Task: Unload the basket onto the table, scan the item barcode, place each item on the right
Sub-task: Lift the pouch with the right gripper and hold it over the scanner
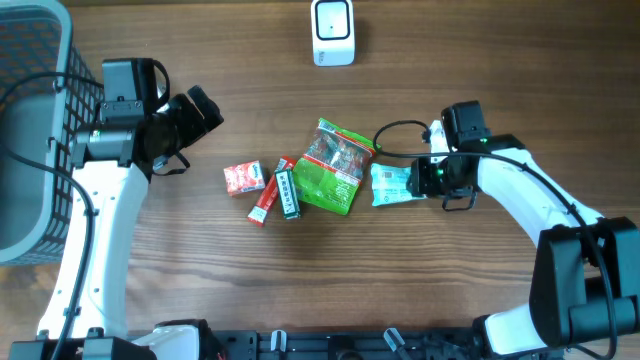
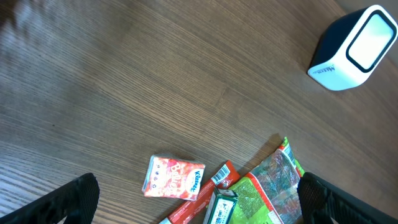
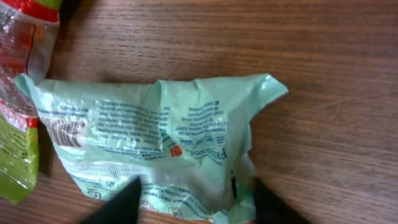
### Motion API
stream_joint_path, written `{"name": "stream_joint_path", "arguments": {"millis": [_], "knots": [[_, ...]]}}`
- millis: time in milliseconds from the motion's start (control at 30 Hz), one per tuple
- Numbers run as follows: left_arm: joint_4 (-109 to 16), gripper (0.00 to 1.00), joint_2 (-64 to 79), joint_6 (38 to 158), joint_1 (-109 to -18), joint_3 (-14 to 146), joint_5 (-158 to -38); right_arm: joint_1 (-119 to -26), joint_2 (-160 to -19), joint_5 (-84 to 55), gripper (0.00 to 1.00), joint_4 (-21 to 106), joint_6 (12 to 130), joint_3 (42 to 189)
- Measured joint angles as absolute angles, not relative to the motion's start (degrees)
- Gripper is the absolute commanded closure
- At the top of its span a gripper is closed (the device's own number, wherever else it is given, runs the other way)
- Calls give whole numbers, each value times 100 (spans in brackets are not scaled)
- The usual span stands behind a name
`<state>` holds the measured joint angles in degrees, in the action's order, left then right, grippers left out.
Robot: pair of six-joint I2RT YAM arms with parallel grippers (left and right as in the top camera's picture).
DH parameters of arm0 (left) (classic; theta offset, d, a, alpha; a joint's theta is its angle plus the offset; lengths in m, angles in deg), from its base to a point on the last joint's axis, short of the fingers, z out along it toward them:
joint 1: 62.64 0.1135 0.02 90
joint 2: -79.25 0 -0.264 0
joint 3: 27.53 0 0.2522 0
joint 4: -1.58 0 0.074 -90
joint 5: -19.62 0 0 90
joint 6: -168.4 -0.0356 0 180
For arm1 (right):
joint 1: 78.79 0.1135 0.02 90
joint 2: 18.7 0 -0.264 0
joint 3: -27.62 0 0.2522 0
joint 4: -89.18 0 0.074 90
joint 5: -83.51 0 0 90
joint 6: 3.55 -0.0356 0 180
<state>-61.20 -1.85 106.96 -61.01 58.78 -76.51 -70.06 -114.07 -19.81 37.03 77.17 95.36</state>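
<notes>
Wood table (image 1: 450, 290) carries the pale packet (image 3: 155, 130) beside a green bag (image 1: 335, 165); it looks light, crinkly, slippery, best pinched at its puckered edge. Right gripper (image 3: 194, 190) straddles that edge, jaws apart, nothing held; left gripper (image 1: 203, 112) gapes empty

You have five packaged goods to count: one pale green plastic packet (image 1: 392, 185), one green-and-red crinkly snack bag (image 1: 335, 168), one small red-and-white carton (image 1: 243, 178), one slim red stick pack (image 1: 265, 200) and one narrow dark green box (image 1: 287, 193). Beyond those you have singles only: one white box-shaped barcode scanner (image 1: 333, 32) and one grey wire basket (image 1: 40, 60).
</notes>
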Motion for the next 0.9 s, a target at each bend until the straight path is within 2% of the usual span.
{"name": "stream_joint_path", "arguments": {"millis": [67, 300, 367, 433, 467, 500, 533, 700, 900], "knots": [[-6117, 0, -185, 10696, -6101, 5878, -7651, -7006, -11407, -1976, 24, 3836, 7730, 9534], [-6115, 0, -185, 10693, -6101, 5878, -7649, -7006, -11407, -1976, 26, 4057, 7737, 9481], [-6120, 0, -185, 10696, -6101, 5878, -7651, -7006, -11405, -1976, 35, 4299, 7676, 9291], [-6120, 0, -185, 10696, -6101, 5878, -7651, -7006, -11405, -2114, 49, 4570, 7492, 9051], [-6117, 0, -185, 10696, -6101, 5878, -7651, -7006, -11399, -2263, 74, 4754, 7429, 8972], [-6120, 0, -185, 10696, -6101, 5878, -7651, -7006, -11394, -2392, 92, 4826, 7379, 8917], [-6117, 0, -185, 10696, -6101, 5878, -7651, -7008, -11381, -2490, 96, 4852, 7363, 8902], [-6117, 0, -185, 10696, -6101, 5878, -7651, -7166, -11171, -3187, 96, 4774, 7929, 8858], [-6120, 0, -185, 10696, -6101, 5878, -7651, -7574, -9746, -4068, 96, 3996, 8447, 8823]]}}
